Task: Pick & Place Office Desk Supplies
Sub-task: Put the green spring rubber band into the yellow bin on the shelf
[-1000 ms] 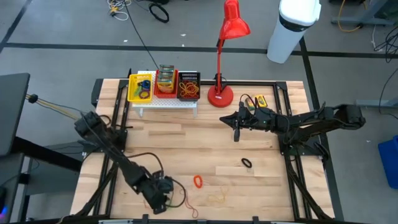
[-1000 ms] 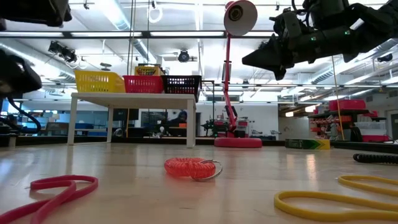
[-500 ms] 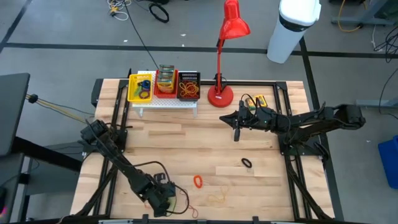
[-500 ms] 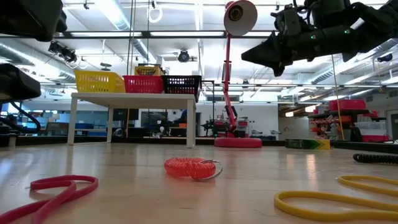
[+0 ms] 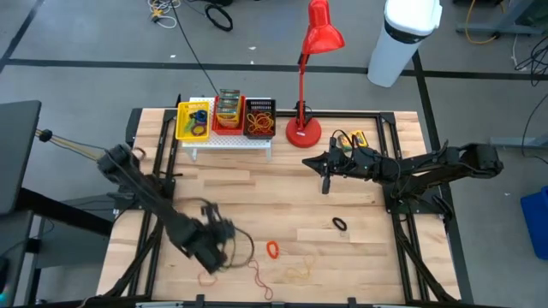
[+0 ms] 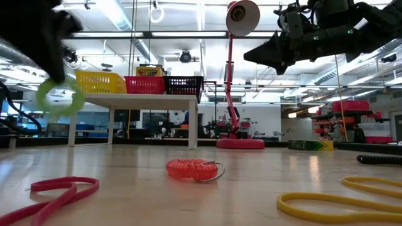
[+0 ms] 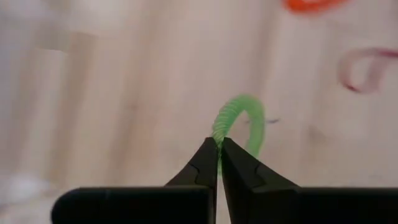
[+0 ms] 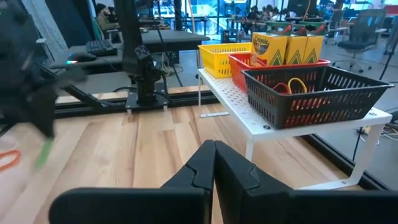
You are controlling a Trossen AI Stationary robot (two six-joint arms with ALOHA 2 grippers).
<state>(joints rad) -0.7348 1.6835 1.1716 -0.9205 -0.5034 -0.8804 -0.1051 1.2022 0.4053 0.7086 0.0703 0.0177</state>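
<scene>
Wood planks are making up the desk (image 5: 257,192), and at its near edge a yellow band (image 6: 333,202) and a pink band (image 6: 53,191) are lying flat, with an orange coiled band (image 6: 191,168) resting a little farther in and a black band (image 5: 340,224) toward the right side. Farther back, a white rack (image 5: 228,141) is carrying a yellow basket (image 5: 192,120), a red basket (image 5: 228,113) with crayon boxes (image 8: 287,48) standing in it, and a black basket (image 5: 259,118) holding loose bands; a red desk lamp (image 5: 310,73) is standing just beside the rack. Beyond the desk a workshop with shelves and ceiling lights is showing.

Compared with a moment ago, the left claw (image 5: 214,244) is no longer down at the desk's near edge: it is lifting up and inward, and its fingers, parted before, are now pressed together on a green band (image 7: 239,127). The band was lying on the wood earlier; now it is hanging off the desk, dangling from the fingertips (image 7: 211,155) as a loose loop, seen raised at the left of the low view (image 6: 59,97). The right claw (image 5: 326,174) is staying where it was, hovering over the far right part of the desk near the lamp base, its fingers pressed together with nothing between them.
</scene>
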